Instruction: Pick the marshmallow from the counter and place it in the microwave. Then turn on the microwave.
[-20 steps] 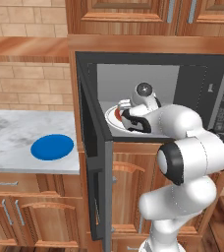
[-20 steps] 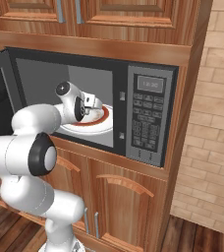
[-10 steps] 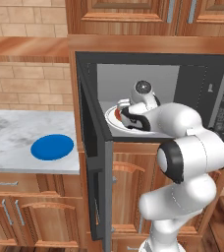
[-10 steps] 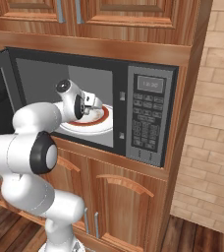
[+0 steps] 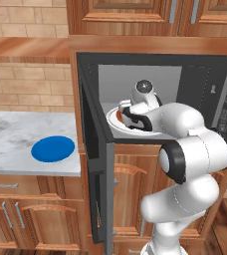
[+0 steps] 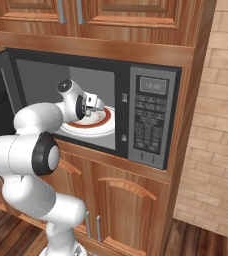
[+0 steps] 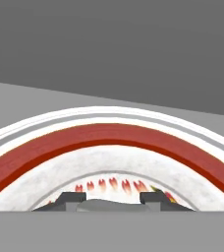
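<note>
The microwave [image 5: 160, 94] sits at 3 o'clock of the counter [image 5: 16, 149], its door [image 5: 93, 164] swung open toward 9. A plate [image 6: 93, 125] lies inside it, under the pincer [image 7: 112, 199]. A disc [image 5: 53, 148] lies on the counter.
</note>
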